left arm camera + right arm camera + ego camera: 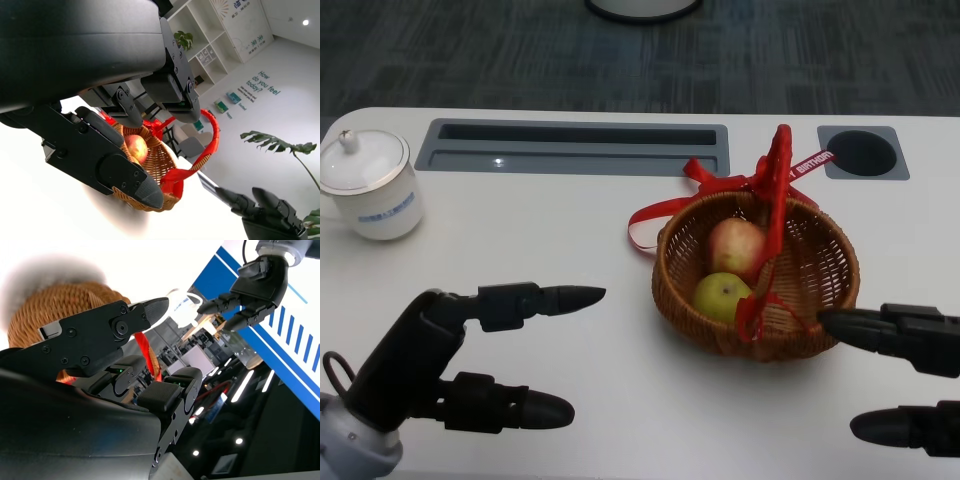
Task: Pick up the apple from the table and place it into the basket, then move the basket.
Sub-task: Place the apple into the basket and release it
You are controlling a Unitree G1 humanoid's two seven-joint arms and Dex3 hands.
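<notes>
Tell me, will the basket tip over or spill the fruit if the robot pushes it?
Probably not. The basket looks wide and low, so it should slide rather than tip. The reddish apple and green fruit sit deep inside, so they would likely stay in. Its tall red-wrapped handle might wobble.

A white lidded cup (pixel 368 185) with a gold rim and a blue label stands at the far left of the white worktop (pixel 570 240). Behind it, a long grey recessed tray (pixel 573 147) is set into the worktop, and a grey panel with a round dark hole (pixel 861 152) sits at the far right. Beyond the worktop's edge lies dark carpet (pixel 470 50). The left wrist view shows white wall shelves (pixel 210 30) and a leafy plant (pixel 280 145).
</notes>
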